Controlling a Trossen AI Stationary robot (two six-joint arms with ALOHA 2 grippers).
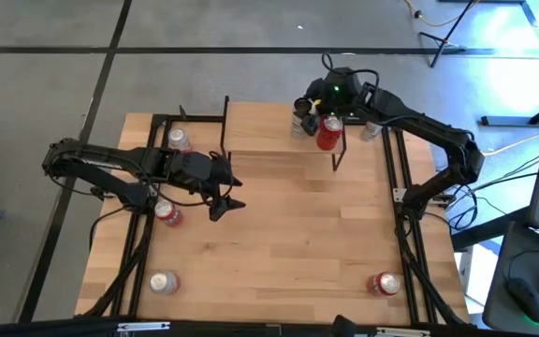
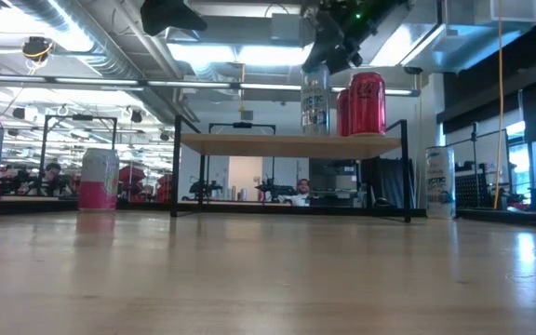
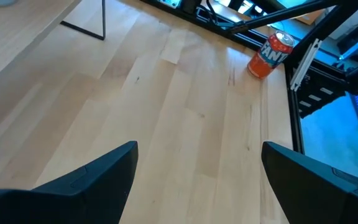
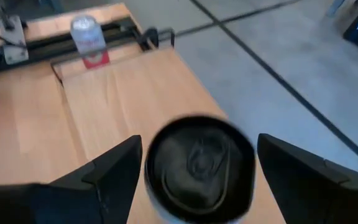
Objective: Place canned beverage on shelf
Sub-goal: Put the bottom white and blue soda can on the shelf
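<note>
Three cans are standing on the shelf [image 1: 279, 131] at its right end: two red cans [image 1: 327, 134] and, just beside them, a pale can [image 2: 314, 100] over which the right gripper [image 1: 309, 114] is being held. In the right wrist view the can's dark top [image 4: 199, 163] is being framed between the two fingers [image 4: 114, 171], which are spread wide and are gripping nothing, so the release is being judged as done or nearly so. The step is best finished by lifting the gripper straight up, with the fingers kept apart, until the can's rim is cleared; any sideways drift is risking a knock against the pale can or the red can touching or nearly touching it. The left gripper [image 1: 227, 190] is waiting over the bare tabletop [image 1: 288, 243], its fingers likewise wide apart and empty. Other cans are standing well apart on the table, one orange can [image 3: 271, 53] near the table's edge.
</note>
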